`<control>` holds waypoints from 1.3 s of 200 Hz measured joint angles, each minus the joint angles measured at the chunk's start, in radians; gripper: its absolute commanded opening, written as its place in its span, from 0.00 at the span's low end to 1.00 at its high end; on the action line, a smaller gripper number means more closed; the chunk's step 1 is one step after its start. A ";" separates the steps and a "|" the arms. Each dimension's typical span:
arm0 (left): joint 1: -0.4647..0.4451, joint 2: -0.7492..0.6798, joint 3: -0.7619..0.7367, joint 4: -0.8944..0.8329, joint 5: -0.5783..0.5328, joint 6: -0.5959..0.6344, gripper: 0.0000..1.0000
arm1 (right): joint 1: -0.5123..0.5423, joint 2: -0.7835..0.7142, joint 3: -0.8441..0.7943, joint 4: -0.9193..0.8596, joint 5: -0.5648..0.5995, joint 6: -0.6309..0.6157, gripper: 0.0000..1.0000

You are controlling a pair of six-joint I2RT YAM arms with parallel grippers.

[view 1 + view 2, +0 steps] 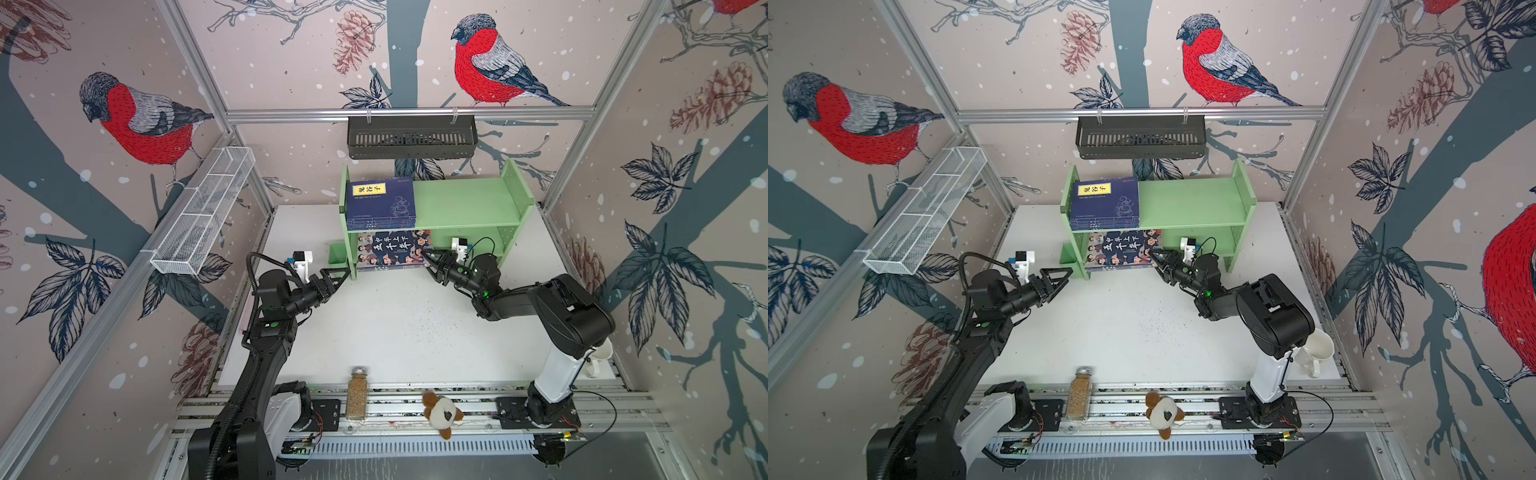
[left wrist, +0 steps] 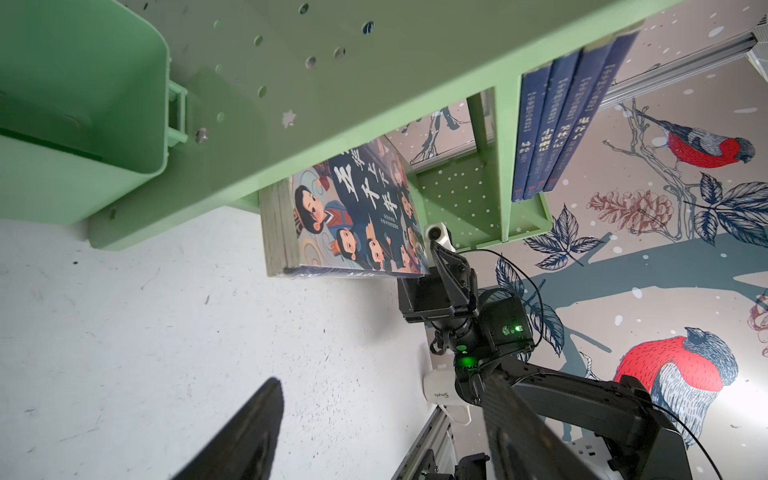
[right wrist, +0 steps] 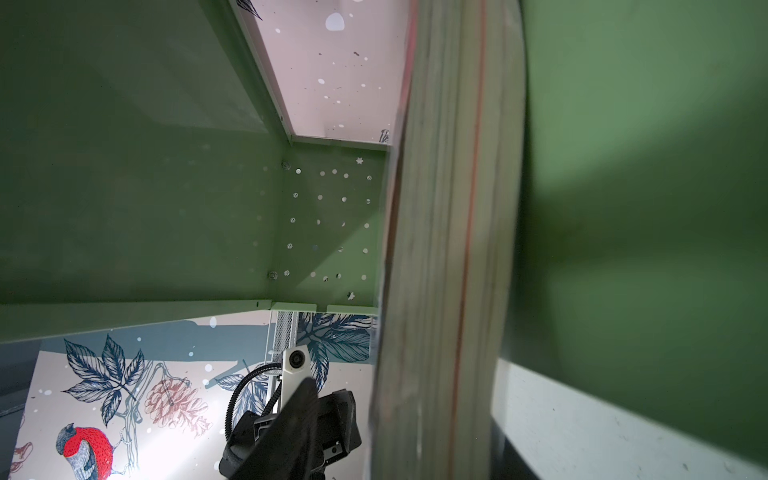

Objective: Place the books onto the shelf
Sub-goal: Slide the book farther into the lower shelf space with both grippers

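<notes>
The light green shelf (image 1: 465, 199) (image 1: 1192, 199) stands at the back of the table. Several navy-blue books (image 1: 380, 201) (image 2: 557, 124) lie stacked on the left of its top board. The cartoon book (image 1: 392, 251) (image 2: 357, 208) lies on the lower tier, its front edge sticking out. My right gripper (image 1: 426, 255) (image 3: 399, 436) is open astride that book's right front corner. One finger stands apart from the page edge (image 3: 449, 249); the other is hidden behind it. My left gripper (image 1: 343, 274) (image 2: 382, 436) hangs open and empty by the shelf's green cup (image 1: 337, 253).
A black slotted basket (image 1: 411, 137) hangs on the back rail and a white wire mesh basket (image 1: 203, 212) on the left wall. A spice jar (image 1: 357, 395) and a plush toy (image 1: 442, 413) sit at the front edge. A white mug (image 1: 1316, 353) stands behind the right arm.
</notes>
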 measured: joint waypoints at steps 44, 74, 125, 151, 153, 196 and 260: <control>0.000 0.005 0.047 -0.076 -0.057 0.053 0.75 | 0.006 -0.032 -0.014 -0.043 0.027 -0.003 0.63; 0.000 0.032 0.104 -0.173 -0.127 0.133 0.74 | 0.008 -0.060 -0.003 -0.139 0.051 -0.005 0.65; 0.000 0.069 0.158 -0.280 -0.201 0.210 0.73 | 0.014 -0.123 0.079 -0.404 0.086 -0.075 0.69; 0.000 0.082 0.164 -0.280 -0.190 0.210 0.72 | 0.011 -0.151 0.108 -0.531 0.113 -0.122 0.71; 0.000 0.082 0.165 -0.278 -0.188 0.210 0.72 | 0.011 -0.152 0.108 -0.539 0.113 -0.127 0.71; 0.000 0.091 0.166 -0.247 -0.185 0.238 0.70 | -0.002 -0.158 0.104 -0.622 0.132 -0.163 0.72; 0.000 0.080 0.117 -0.242 -0.220 0.450 0.68 | -0.001 -0.208 0.088 -0.646 0.132 -0.191 0.73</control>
